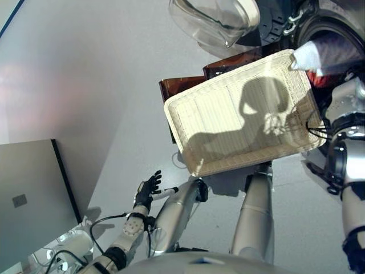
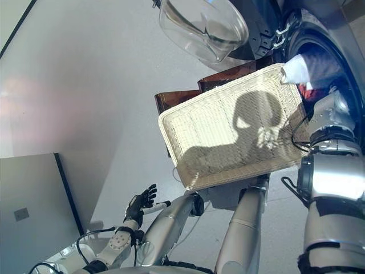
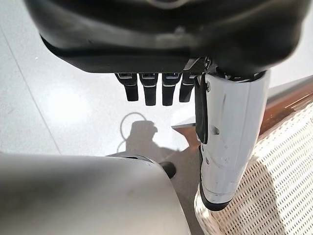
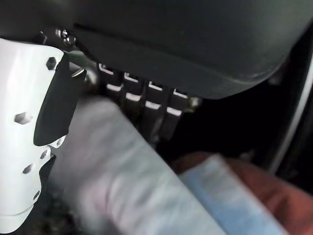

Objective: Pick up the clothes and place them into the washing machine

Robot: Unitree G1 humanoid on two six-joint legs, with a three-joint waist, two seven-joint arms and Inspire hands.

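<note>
The wicker basket [image 1: 199,114] rests empty on the dark brown box [image 1: 177,85] beside the washing machine [image 2: 325,40]. A pale grey garment [image 1: 322,54] hangs at the drum mouth, over the basket's far corner. My right arm reaches into the drum. In the right wrist view my right hand [image 4: 146,73] is opening, with this garment [image 4: 112,166] just in front of its thumb and fingers, above red [image 4: 274,196] and light blue [image 4: 230,196] clothes inside. My left hand [image 1: 147,191] hangs low by my side, open and empty, and also shows in the left wrist view [image 3: 156,88].
The machine's round glass door [image 1: 214,20] stands open above the basket's far side. A grey cabinet [image 1: 28,200] stands at the lower left. Pale floor [image 1: 85,74] spreads to the left of the basket.
</note>
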